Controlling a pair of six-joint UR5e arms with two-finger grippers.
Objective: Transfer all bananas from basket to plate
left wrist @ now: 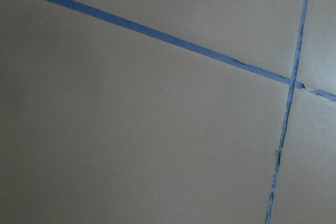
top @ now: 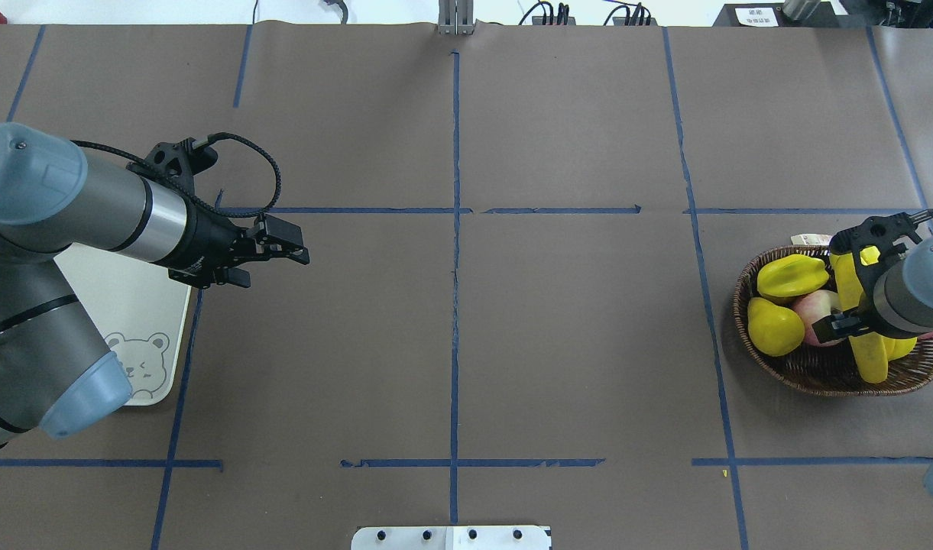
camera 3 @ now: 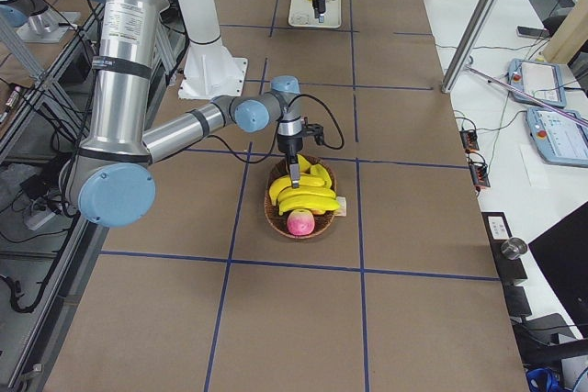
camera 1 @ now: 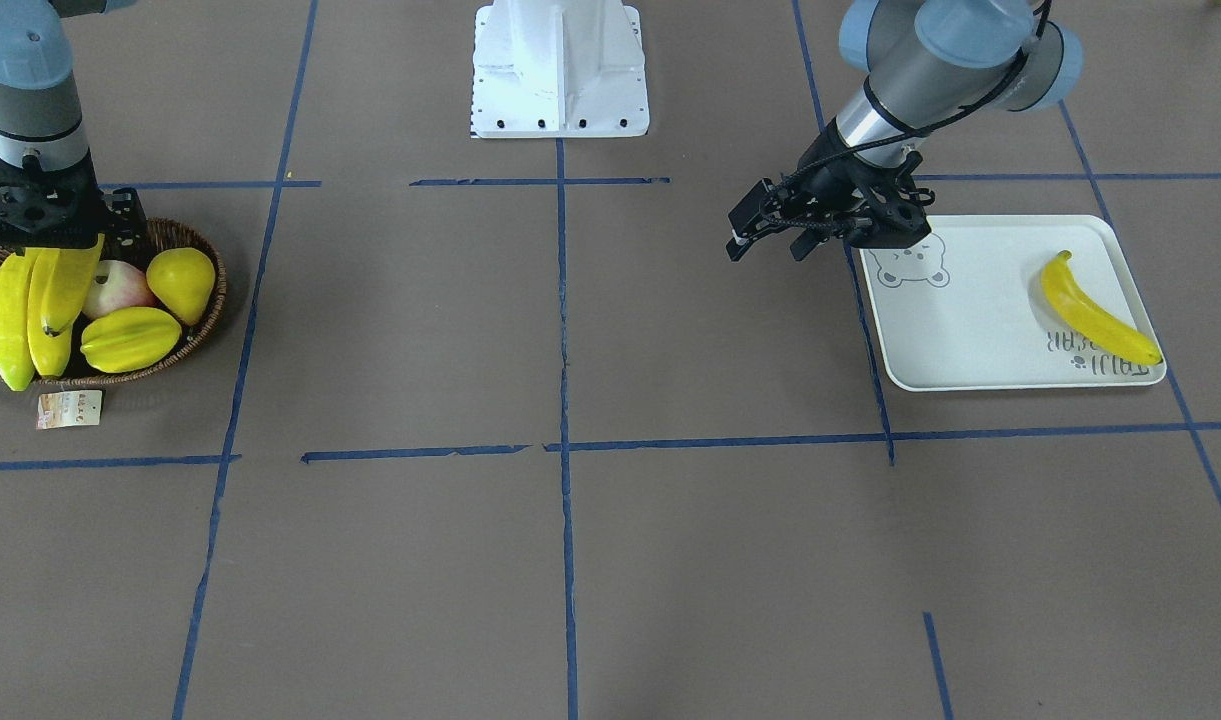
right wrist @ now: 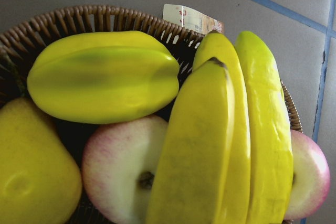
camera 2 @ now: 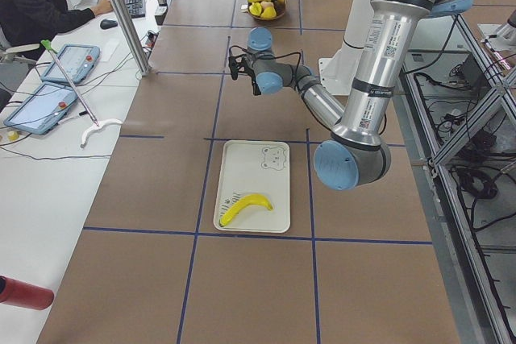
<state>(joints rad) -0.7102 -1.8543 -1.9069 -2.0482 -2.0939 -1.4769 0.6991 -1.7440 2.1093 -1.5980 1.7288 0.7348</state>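
While the front-facing view is read first, one banana (camera 1: 1098, 312) is recorded lying on the plate (camera 1: 970, 340), near its outer edge beside the lettering. Three bananas are counted at the basket (camera 1: 195, 330): two lying in it (camera 1: 10, 320) and a third (camera 1: 68, 285) with its upper end under the right gripper (camera 1: 45, 235), which is open above it. The left gripper (camera 1: 770, 240) is seen with jaws parted and nothing between them, just beside the plate's bear-print corner.

From overhead, the left gripper (top: 271, 256) is noted over bare table, clear of the plate (top: 141, 321); the third banana (top: 856, 305) is seen above the other fruit.

In the right wrist view, the third banana (right wrist: 194, 150) overlaps its two neighbours (right wrist: 262, 129), with a starfruit (right wrist: 102, 82), an apple (right wrist: 123, 171) and a pear-shaped fruit (right wrist: 31, 171) alongside.

Judged progress: one of four transferred; three remain, none being in hand or clear of the basket.
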